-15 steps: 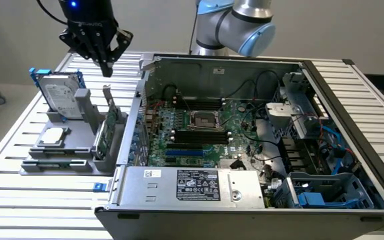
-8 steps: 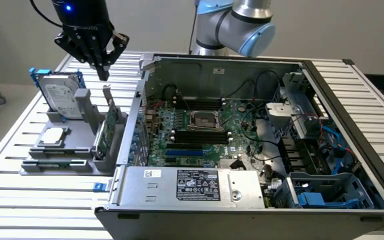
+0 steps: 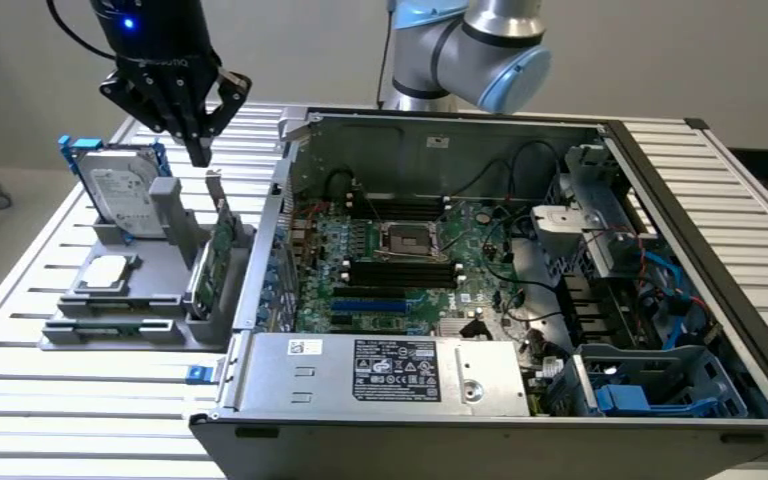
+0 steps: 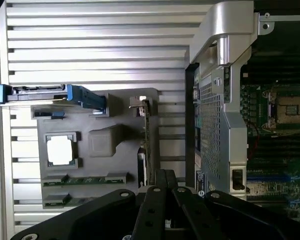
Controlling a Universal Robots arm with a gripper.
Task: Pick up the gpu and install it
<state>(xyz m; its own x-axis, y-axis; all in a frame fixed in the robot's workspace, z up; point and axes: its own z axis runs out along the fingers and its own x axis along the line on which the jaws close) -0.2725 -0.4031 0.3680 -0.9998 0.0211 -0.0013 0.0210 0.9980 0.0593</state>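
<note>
Now, approach step: black jaws pinched shut, empty, the thin green upright gpu [image 3: 213, 250] just beneath them; a grasp calls for parting them first.

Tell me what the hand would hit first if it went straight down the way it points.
Probably the top edge of the gpu, standing upright in the gray holder just below the hand; depth alignment is uncertain.
</note>
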